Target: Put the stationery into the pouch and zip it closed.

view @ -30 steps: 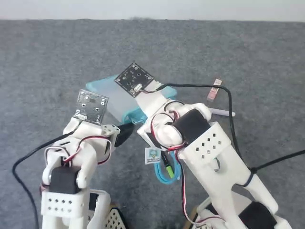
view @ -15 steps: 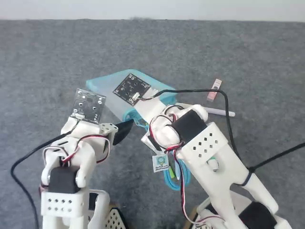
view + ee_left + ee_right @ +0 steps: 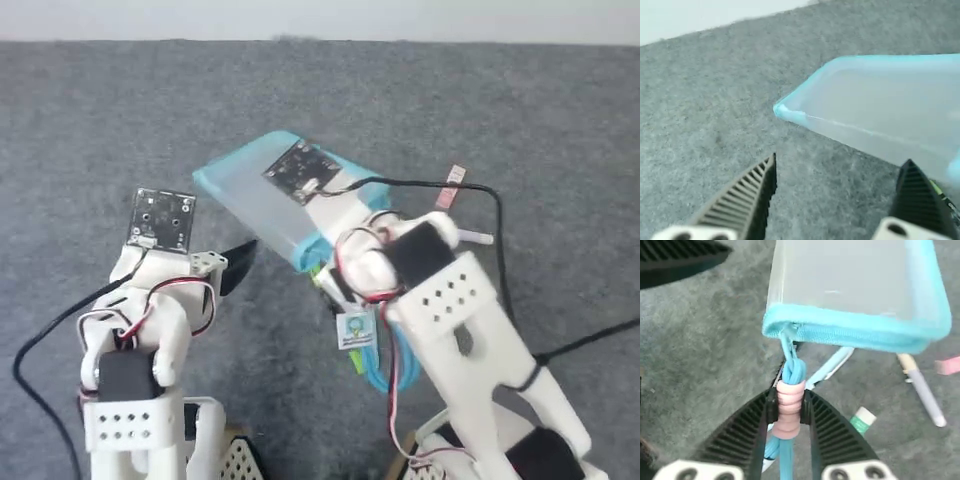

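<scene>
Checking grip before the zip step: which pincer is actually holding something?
The right pincer, shut on the pink-beaded zip cord; the left pincer hangs open and empty near the pouch.

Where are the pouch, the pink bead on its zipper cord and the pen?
pouch (image 3: 850,285): right wrist view, clear side panel.
pink bead (image 3: 788,410): right wrist view, ribbed middle.
pen (image 3: 923,390): right wrist view, mid barrel.

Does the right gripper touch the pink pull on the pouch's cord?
Touching. In the right wrist view, the right gripper presses on the pink pull from both sides, with no gap visible.
</scene>
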